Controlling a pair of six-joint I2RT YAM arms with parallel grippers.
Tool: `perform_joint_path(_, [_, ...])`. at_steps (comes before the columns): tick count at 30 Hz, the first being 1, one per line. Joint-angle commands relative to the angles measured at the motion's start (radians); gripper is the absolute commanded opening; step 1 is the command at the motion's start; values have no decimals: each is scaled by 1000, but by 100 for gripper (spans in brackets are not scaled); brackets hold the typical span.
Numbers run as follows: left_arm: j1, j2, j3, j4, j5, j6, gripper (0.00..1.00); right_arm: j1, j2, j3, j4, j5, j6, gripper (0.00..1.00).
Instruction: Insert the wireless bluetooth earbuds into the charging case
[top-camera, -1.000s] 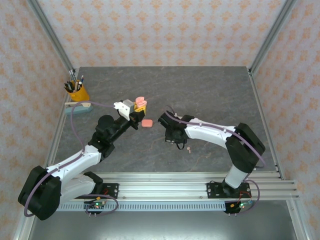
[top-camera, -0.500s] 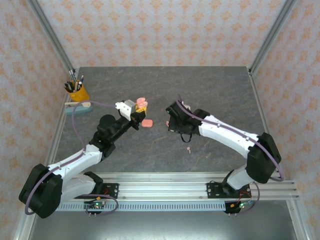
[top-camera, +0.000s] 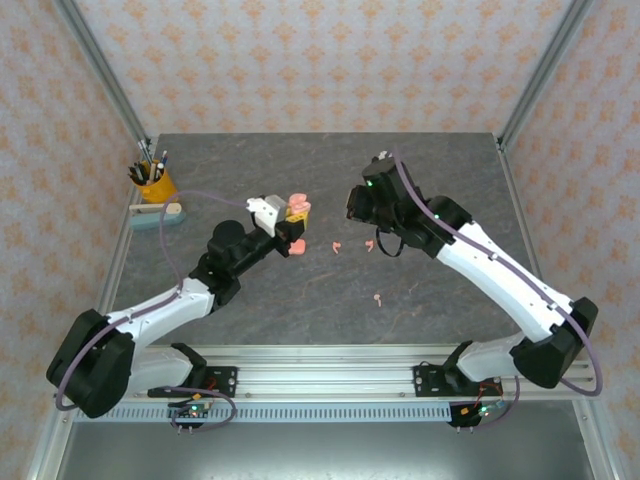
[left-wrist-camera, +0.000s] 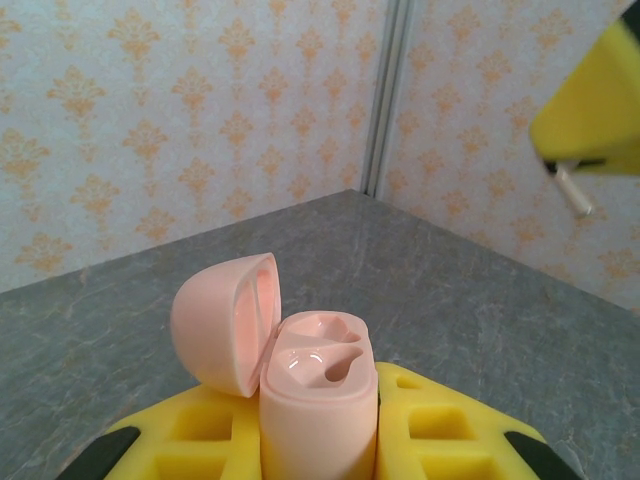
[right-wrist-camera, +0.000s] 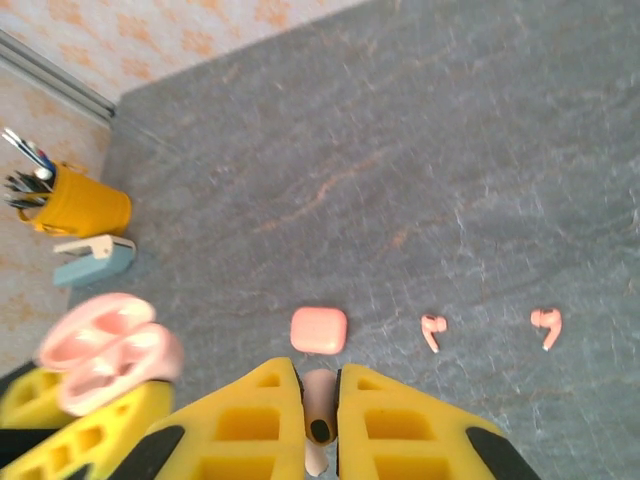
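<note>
One pale-pink stemmed earbud (right-wrist-camera: 320, 440), pinched by the right gripper (right-wrist-camera: 319, 385), is rising toward the open pink plastic charging case (left-wrist-camera: 320, 370) clamped in the left gripper (left-wrist-camera: 320, 455) for insertion.

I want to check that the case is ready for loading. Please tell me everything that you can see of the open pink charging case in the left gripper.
The charging case is pale pink, smooth and glossy, plastic by its look. Its rounded lid hangs open to the left on a hinge. The body stands upright, and both earbud wells on top are empty. The left gripper pinches the body between its yellow fingers, apparently clear of the grey table.
</note>
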Motion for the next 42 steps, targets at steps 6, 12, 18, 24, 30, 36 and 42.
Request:
perform_joint_path(6, [-49, 93, 124, 26, 19, 30, 0, -4, -47, 55, 137, 11, -117, 12])
perform_joint_path(12, [-70, 147, 179, 85, 21, 4, 0, -4, -75, -20, 312, -58, -163, 12])
perform_joint_path(18, [-109, 168, 218, 136, 9, 45, 0, -3, -114, -86, 446, -89, -179, 12])
perform_joint_path(24, [-125, 153, 261, 126, -32, 156, 0, -4, -141, -108, 515, -83, -180, 12])
perform_joint_path(30, [-125, 160, 315, 137, -47, 216, 0, -4, -167, -132, 602, -84, -194, 12])
perform_joint_path(36, [-125, 170, 368, 147, -39, 244, 0, -4, -179, -141, 649, -86, -219, 12])
perform_joint_path(42, [-125, 178, 405, 141, -25, 254, 0, -4, -186, -152, 678, -80, -232, 12])
